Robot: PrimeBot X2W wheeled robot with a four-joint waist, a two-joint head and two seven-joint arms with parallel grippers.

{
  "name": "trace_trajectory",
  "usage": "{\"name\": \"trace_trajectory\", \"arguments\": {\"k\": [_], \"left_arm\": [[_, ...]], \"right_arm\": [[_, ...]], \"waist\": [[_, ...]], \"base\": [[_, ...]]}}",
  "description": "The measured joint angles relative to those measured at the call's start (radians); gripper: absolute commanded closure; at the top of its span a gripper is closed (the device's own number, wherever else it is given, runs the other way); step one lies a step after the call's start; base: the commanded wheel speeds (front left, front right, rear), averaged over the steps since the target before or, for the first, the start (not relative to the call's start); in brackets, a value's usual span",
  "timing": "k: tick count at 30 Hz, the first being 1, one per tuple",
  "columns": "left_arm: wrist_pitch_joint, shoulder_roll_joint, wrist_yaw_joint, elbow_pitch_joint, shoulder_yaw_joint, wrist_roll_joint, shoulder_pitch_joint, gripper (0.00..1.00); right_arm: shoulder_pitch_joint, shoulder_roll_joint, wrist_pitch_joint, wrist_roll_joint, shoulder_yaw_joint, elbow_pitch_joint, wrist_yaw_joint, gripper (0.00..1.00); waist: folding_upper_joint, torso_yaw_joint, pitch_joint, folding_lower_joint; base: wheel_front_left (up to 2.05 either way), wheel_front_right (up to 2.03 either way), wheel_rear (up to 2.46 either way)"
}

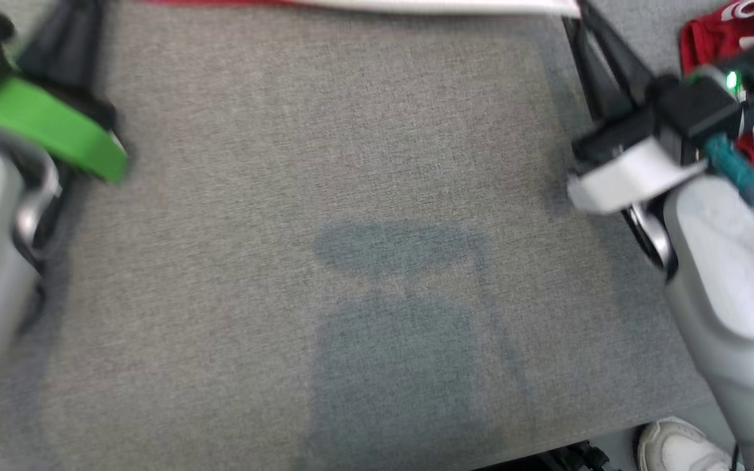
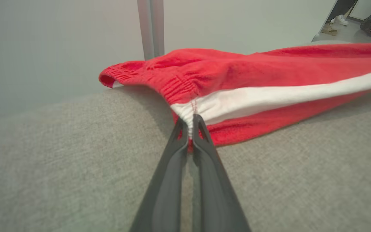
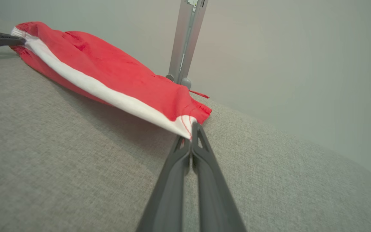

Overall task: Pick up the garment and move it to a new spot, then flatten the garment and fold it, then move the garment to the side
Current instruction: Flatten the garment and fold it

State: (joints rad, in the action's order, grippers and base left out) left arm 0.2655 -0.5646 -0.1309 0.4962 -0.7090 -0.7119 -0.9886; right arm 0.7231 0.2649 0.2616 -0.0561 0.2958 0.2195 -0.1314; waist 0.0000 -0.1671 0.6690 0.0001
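Note:
The garment [image 2: 237, 74] is a pair of red shorts with a white side stripe, stretched along the far part of the grey table [image 2: 76, 161]. My left gripper [image 2: 190, 125] is shut on the elastic waistband where the white stripe ends. My right gripper [image 3: 190, 130] is shut on the hem corner at the stripe's other end. The garment [image 3: 108, 71] sags between the two grips and rests partly on the cloth. In the head view the garment [image 1: 416, 5] is a thin red and white strip along the top edge, with my right gripper [image 1: 580, 16] at its right end.
A second red and white garment [image 1: 737, 39] lies at the table's far right, behind my right wrist. A metal post [image 3: 185, 42] stands just beyond the table's far edge. A white shoe [image 1: 678, 448] stands on the floor at the near right corner.

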Motion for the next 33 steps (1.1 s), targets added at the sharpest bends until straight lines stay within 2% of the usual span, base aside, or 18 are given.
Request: {"name": "trace_trajectory", "arguments": {"k": [8,14,18,23,26,33], "left_arm": [[0.004,0.056,0.010,-0.142,0.053,0.039,0.357,1.00],[0.009,0.114,0.066,-0.223,0.101,0.045,0.676,1.00],[0.006,0.145,0.119,-0.273,0.133,0.055,0.859,1.00],[0.003,0.172,0.149,-0.325,0.153,0.036,1.046,1.00],[-0.005,0.165,0.158,-0.364,0.145,0.024,1.130,1.00],[-0.057,0.146,0.184,-0.477,0.164,-0.032,1.169,1.00]], "right_arm": [[-0.297,0.039,0.000,0.053,-0.011,-0.032,0.000,1.00],[-0.518,0.059,0.000,0.049,-0.004,-0.049,0.000,1.00],[-0.647,0.078,0.001,0.032,0.016,-0.081,0.000,1.00],[-0.807,0.122,0.001,-0.004,0.034,-0.128,0.000,1.00],[-0.872,0.139,0.001,-0.011,0.022,-0.165,0.000,1.00],[-0.886,0.132,0.001,-0.019,-0.013,-0.244,0.000,1.00]], "waist": [[0.0000,0.033,-0.109,0.0000],[0.0000,0.043,-0.227,-0.0001],[0.0000,0.043,-0.305,-0.0001],[0.0000,0.043,-0.389,-0.0002],[0.0000,0.044,-0.429,-0.0001],[0.0000,0.056,-0.467,-0.0001]], "base": [[0.00,0.00,0.00],[0.00,0.00,0.00],[0.00,0.00,0.00],[0.00,0.00,0.00],[0.00,0.00,0.00],[0.00,0.00,0.00]]}}
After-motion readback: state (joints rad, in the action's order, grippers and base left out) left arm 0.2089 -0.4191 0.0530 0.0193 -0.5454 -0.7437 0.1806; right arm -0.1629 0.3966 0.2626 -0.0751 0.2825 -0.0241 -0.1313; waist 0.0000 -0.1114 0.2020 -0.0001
